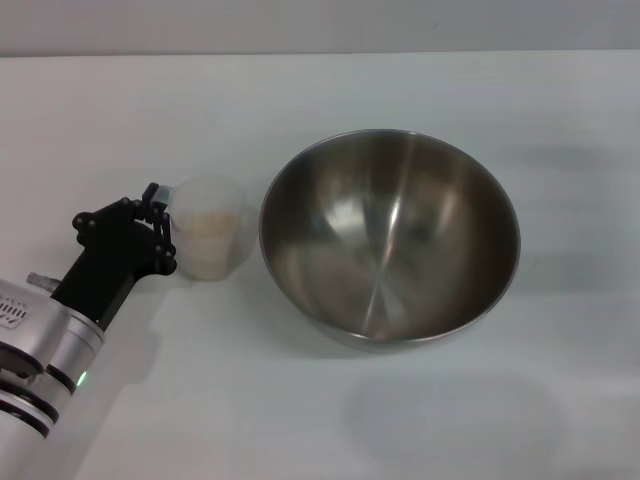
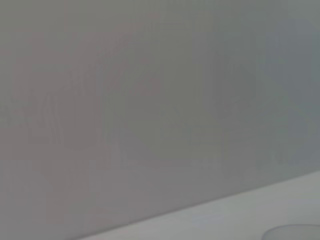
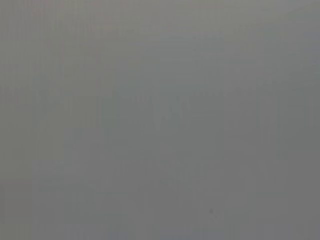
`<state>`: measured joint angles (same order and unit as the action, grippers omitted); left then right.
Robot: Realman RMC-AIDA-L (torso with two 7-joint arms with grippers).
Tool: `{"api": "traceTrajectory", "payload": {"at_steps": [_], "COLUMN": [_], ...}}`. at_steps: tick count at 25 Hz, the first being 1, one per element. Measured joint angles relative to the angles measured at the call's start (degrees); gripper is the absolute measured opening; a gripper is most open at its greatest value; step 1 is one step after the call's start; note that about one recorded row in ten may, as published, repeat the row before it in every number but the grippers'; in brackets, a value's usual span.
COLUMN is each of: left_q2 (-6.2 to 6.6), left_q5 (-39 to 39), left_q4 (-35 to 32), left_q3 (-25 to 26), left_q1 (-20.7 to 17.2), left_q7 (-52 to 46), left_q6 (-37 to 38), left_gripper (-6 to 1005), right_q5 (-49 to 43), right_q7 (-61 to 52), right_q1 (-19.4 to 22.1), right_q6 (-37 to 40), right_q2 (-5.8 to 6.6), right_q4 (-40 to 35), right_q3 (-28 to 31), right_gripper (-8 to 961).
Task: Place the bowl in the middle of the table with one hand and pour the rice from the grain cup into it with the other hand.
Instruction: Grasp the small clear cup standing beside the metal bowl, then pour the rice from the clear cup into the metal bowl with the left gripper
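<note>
The steel bowl point(image 1: 390, 235) sits empty near the middle of the white table point(image 1: 480, 420). The clear grain cup point(image 1: 207, 228) stands upright just left of the bowl, with pale rice point(image 1: 208, 222) inside. My left gripper point(image 1: 162, 228) is at the cup's left side, fingers nearly closed and tips just reaching the cup wall. A bit of the cup's rim point(image 2: 295, 232) shows in the left wrist view. The right gripper is out of view; the right wrist view shows only plain grey.
The left arm point(image 1: 50, 340) reaches in from the lower left corner. The table's far edge point(image 1: 320, 55) runs along the top of the head view, with a grey wall behind it.
</note>
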<state>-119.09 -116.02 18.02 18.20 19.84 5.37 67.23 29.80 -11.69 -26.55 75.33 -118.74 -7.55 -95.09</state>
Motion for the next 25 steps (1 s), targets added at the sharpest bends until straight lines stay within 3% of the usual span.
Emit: {"api": "traceTrajectory", "payload": {"at_steps": [2,10,11,16,18,21,23,25], "left_q2": [0.0,0.0,0.01,-0.05,-0.08,-0.09,-0.09,-0.09], "left_q5": [0.1,0.2,-0.1,-0.2,-2.0,-3.2,-8.3,-11.1], "left_q4": [0.0,0.1,0.9,1.7,2.5,2.8,4.0,4.4], "left_q3": [0.1,2.1,2.8,2.1,0.3,0.1,0.1,0.1], "left_q1": [0.1,0.5,1.0,2.1,4.3,4.6,5.6,5.9], "left_q7": [0.0,1.4,9.4,18.6,34.5,38.3,55.2,63.8], "left_q6": [0.9,5.2,9.6,12.1,13.9,14.0,13.7,13.6], "left_gripper": [42,31,31,30,30,30,30,30], "right_q5": [0.0,0.0,0.0,0.0,0.0,0.0,0.0,0.0], "right_q7": [0.0,0.0,0.0,0.0,0.0,0.0,0.0,0.1], "right_q1": [0.0,0.1,0.1,0.1,0.1,0.1,0.0,0.0], "right_q6": [0.0,0.0,0.0,0.1,0.1,0.3,0.4,0.4], "right_q2": [0.0,0.0,0.0,0.11,0.13,0.19,0.26,0.31], "right_q4": [0.1,0.3,0.4,0.3,0.3,0.3,0.2,0.1], "right_q3": [0.0,0.0,0.0,0.0,0.0,0.0,0.0,0.0], "right_gripper": [723,723,723,723,723,723,723,723]}}
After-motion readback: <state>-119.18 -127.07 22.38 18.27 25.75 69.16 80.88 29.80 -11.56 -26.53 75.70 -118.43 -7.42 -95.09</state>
